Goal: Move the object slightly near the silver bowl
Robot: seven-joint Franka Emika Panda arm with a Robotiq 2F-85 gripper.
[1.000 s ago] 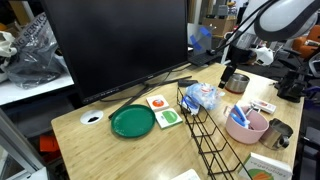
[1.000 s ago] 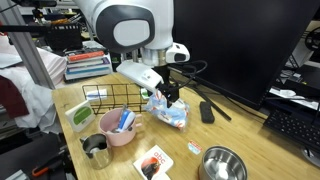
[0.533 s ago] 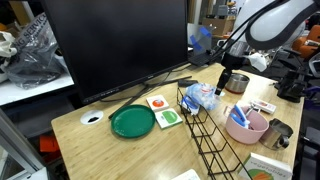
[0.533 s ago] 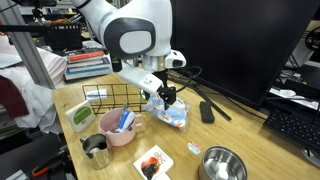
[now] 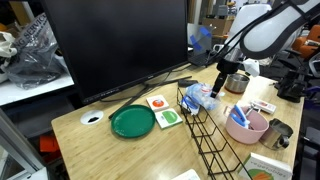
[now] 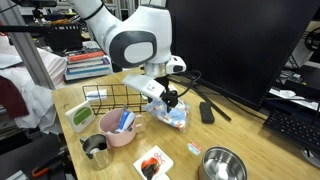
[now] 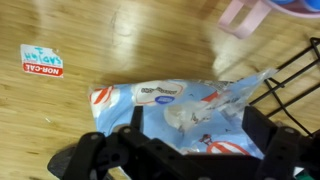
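A light blue and white plastic packet (image 7: pixel 175 110) lies on the wooden table beside the black wire basket; it shows in both exterior views (image 5: pixel 203 97) (image 6: pixel 170 113). My gripper (image 7: pixel 195 125) is open, straight above the packet with a finger on each side, also seen in both exterior views (image 5: pixel 216 84) (image 6: pixel 171 98). The silver bowl sits on the table apart from the packet in both exterior views (image 5: pixel 236 82) (image 6: pixel 222 164).
The black wire basket (image 5: pixel 215 135) stands next to the packet. A pink bowl (image 6: pixel 118 127) with blue items, a metal cup (image 6: pixel 96 150), a green plate (image 5: pixel 132 121), cards (image 5: pixel 162 108), a black remote (image 6: pixel 206 111) and a large monitor (image 5: pixel 115 45) surround the area.
My arm has shifted slightly sideways above the packet and lowered toward it, gripper still open.
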